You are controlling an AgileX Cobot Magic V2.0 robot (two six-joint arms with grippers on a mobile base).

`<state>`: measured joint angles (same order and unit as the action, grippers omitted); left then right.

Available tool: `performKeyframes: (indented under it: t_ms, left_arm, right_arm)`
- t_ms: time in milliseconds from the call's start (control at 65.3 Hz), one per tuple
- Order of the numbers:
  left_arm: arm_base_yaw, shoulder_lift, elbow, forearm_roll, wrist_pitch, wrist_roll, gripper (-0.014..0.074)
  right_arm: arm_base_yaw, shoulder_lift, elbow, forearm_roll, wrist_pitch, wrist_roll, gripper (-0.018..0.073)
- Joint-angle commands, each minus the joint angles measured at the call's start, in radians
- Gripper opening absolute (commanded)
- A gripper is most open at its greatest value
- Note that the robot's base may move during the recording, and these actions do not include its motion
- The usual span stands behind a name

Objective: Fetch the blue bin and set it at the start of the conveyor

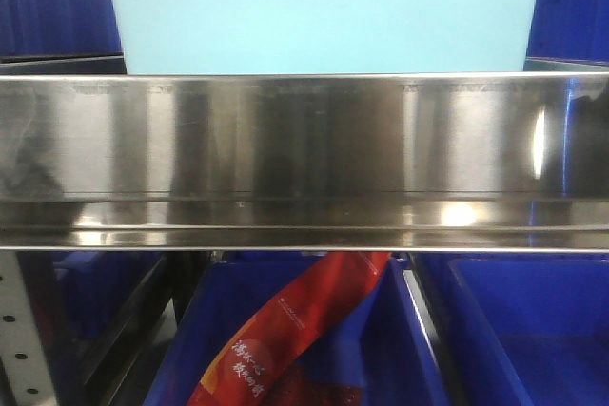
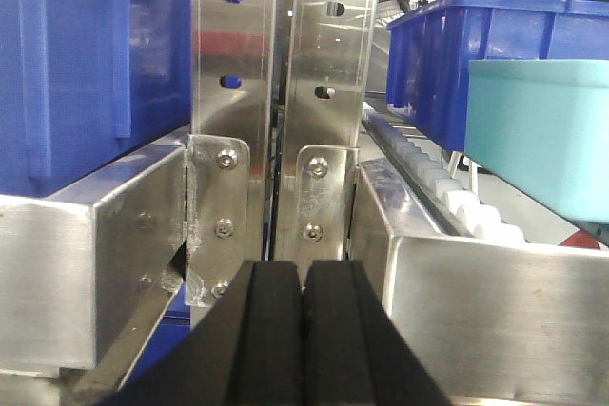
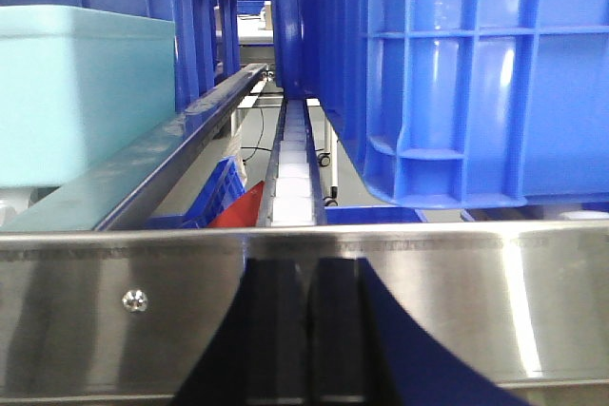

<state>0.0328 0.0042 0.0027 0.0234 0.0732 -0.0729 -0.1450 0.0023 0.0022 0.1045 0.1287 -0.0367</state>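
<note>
Since the pale turquoise rectangular plastic bin point(image 1: 319, 16) sits on the shelf just behind the shiny stainless-steel shelf rail point(image 1: 304, 140), with neither arm touching it, the task looks to be at its very beginning. The fetch is not yet made, and the carry and the placing on the conveyor start, which shows in none of the views, are all left to do. Glossy dark royal-blue plastic bins point(image 1: 571, 7) stand behind the rail on either side of the turquoise one. More lie below the rail, one holding a red printed packet point(image 1: 285, 339).

The left end effector point(image 2: 304, 278) has its two black pads pressed flat together with nothing between them. It is just short of the rail, facing the riveted steel uprights point(image 2: 238, 92), and the bin point(image 2: 538, 130) appears beyond the rail to its right. The right end effector point(image 3: 304, 282) looks likewise closed, its dark fingers empty and low against the near face of the rail. Beyond the rail, the bin point(image 3: 81, 92) is on its left and a ribbed dark blue bin point(image 3: 476, 73) on its right. Both, I judge, would need to open and rise over the rail to flank the bin's walls before any lift.
</note>
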Motion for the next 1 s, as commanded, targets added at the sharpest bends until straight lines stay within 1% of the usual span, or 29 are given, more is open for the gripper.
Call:
performKeyframes:
  t_ms: [0, 505, 689, 812, 980]
  left_arm:
    - [-0.005, -0.004, -0.003, -0.004, -0.017, 0.003, -0.0111]
    - [-0.005, -0.004, -0.003, -0.004, -0.019, 0.003, -0.0111]
    - [-0.005, -0.004, -0.003, -0.004, -0.067, 0.003, -0.0111]
    - [-0.005, -0.004, -0.003, 0.009, -0.073, 0.003, -0.0111]
    - [-0.005, -0.004, -0.003, 0.009, -0.112, 0.003, -0.0111]
  right_arm:
    - [0.0, -0.002, -0.002, -0.001, -0.025, -0.007, -0.0162]
    - [0.0, -0.002, -0.002, -0.001, -0.025, -0.007, -0.0162]
    - [0.0, -0.002, -0.002, -0.001, -0.05, -0.007, -0.0162]
    - [0.0, -0.002, -0.002, -0.001, -0.064, -0.007, -0.0162]
    - [0.0, -0.002, -0.002, -0.001, -0.121, -0.007, -0.0162]
